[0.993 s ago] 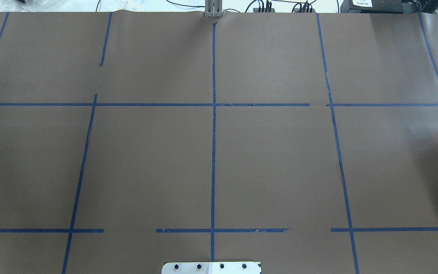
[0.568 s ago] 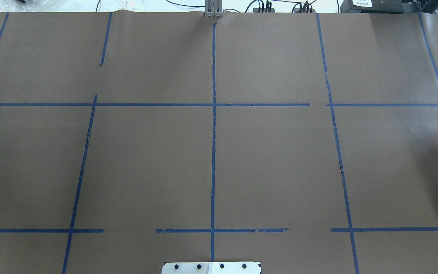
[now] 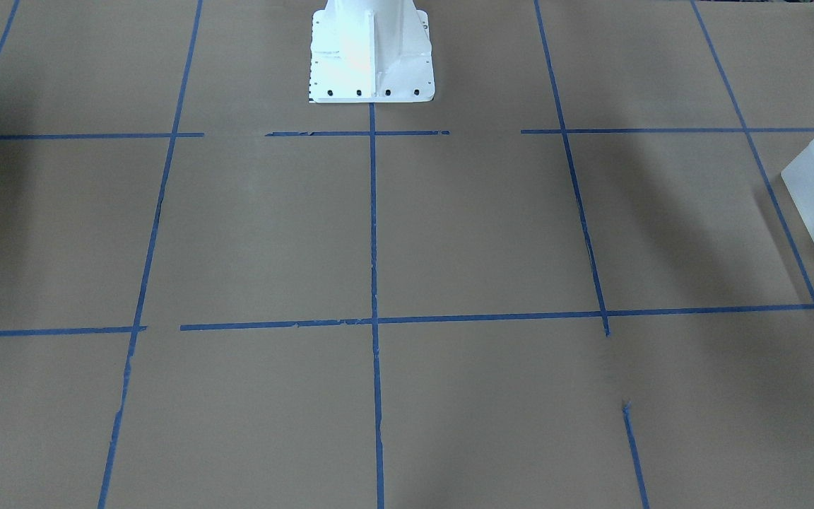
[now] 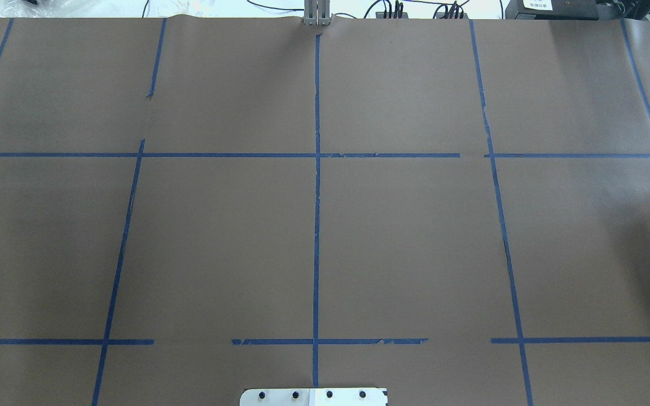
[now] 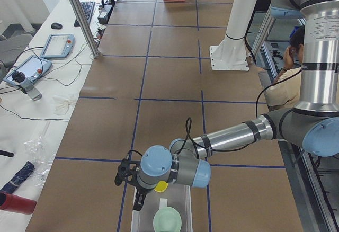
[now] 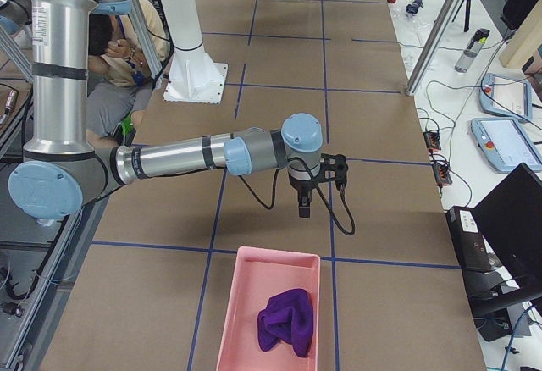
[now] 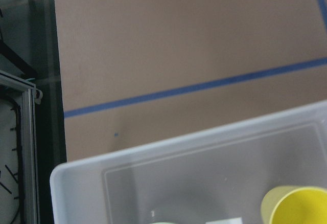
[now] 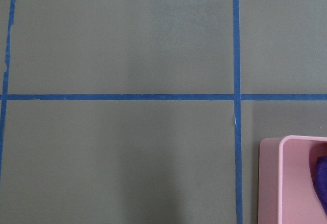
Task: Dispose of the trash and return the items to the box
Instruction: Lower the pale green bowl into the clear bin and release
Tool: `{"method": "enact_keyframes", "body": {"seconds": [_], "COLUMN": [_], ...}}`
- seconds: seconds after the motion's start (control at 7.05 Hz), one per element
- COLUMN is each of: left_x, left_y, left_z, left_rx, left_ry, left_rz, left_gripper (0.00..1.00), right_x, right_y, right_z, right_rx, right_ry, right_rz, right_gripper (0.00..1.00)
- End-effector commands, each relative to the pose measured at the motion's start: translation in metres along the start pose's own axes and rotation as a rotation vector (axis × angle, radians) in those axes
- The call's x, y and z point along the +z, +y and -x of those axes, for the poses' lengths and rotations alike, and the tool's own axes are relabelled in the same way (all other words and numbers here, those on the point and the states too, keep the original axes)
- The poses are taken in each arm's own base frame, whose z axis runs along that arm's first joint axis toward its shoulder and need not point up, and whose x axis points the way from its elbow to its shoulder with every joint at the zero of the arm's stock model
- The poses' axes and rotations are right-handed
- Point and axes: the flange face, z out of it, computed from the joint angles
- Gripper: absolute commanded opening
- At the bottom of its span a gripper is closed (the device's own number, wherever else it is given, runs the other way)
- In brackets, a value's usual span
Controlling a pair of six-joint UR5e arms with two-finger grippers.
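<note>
Both items sit in the box (image 5: 184, 204), at the end of the bench (image 4: 415, 237) on the robot's left. The yellow cup (image 7: 298, 208) stands mouth-up against one wall. The mint-green bowl (image 5: 167, 220) lies beside it, apart from it. From the left end camera, the left arm's wrist hangs over the box and covers part of the cup. The left hand (image 5: 139, 200) points down at the box's wall on the side away from the robot. It shows only in that side view, so I cannot tell how far it is open; I see nothing between its fingers. The left wrist camera looks down on a box corner and the cup. The right hand (image 6: 303, 208) hangs above bare bench, well apart from the box. It too shows only from the side, so I cannot tell its opening. Near it, towards the bench's right end, lies a pink tray (image 6: 254, 303) holding a crumpled purple cloth (image 6: 286, 320). The right wrist camera catches only that tray's corner. The overhead view takes in brown paper and blue tape lines (image 4: 316, 225). The white robot base (image 3: 372, 56) stands at the bench's robot-side edge. An operator (image 5: 280, 86) sits behind the robot.
</note>
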Motion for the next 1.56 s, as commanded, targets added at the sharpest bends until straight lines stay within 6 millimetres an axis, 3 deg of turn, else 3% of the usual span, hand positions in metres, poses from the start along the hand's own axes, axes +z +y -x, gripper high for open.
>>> {"method": "enact_keyframes", "body": {"seconds": [0.0, 0.14, 0.28, 0.57, 0.71, 0.85, 0.99, 1.14, 1.28, 1.42], "left_x": [-0.047, -0.061, -0.059, -0.049, -0.044, -0.037, -0.029, -0.024, -0.023, -0.032], "left_y": [-0.06, -0.071, -0.086, -0.096, -0.087, -0.06, -0.042, -0.039, -0.032, -0.026], "left_z": [-0.138, -0.181, -0.216, -0.252, -0.244, -0.229, -0.216, -0.187, -0.129, -0.125], "left_rx": [0.019, 0.026, 0.022, 0.009, 0.011, 0.072, 0.178, 0.231, 0.175, 0.147], "left_ry": [0.069, 0.085, 0.108, 0.127, 0.124, 0.125, 0.126, 0.108, 0.083, 0.092], "left_rz": [0.038, 0.034, 0.037, 0.056, 0.068, 0.08, 0.1, 0.105, 0.095, 0.086], "left_gripper": [1.0, 1.0, 1.0, 1.0, 1.0, 1.0, 1.0, 1.0, 1.0, 1.0], "right_x": [0.007, 0.015, 0.023, 0.031, 0.014, 0.016, 0.011, 0.002, 0.002, 0.006], "right_y": [-0.025, -0.041, -0.052, -0.06, -0.056, -0.054, -0.049, -0.057, -0.049, -0.043], "right_z": [0.02, 0.015, 0.01, -0.002, -0.023, -0.032, -0.055, -0.051, -0.053, -0.057], "right_rx": [-0.036, -0.028, -0.025, -0.007, 0.024, -0.035, -0.058, -0.099, -0.094, -0.088], "right_ry": [0.005, 0.009, 0.011, 0.018, 0.015, 0.022, 0.034, 0.032, 0.029, 0.022], "right_rz": [0.006, 0.015, 0.025, 0.04, 0.017, 0.028, 0.094, 0.1, 0.101, 0.104], "right_gripper": [1.0, 1.0, 1.0, 1.0, 1.0, 1.0, 1.0, 1.0, 1.0, 1.0]}}
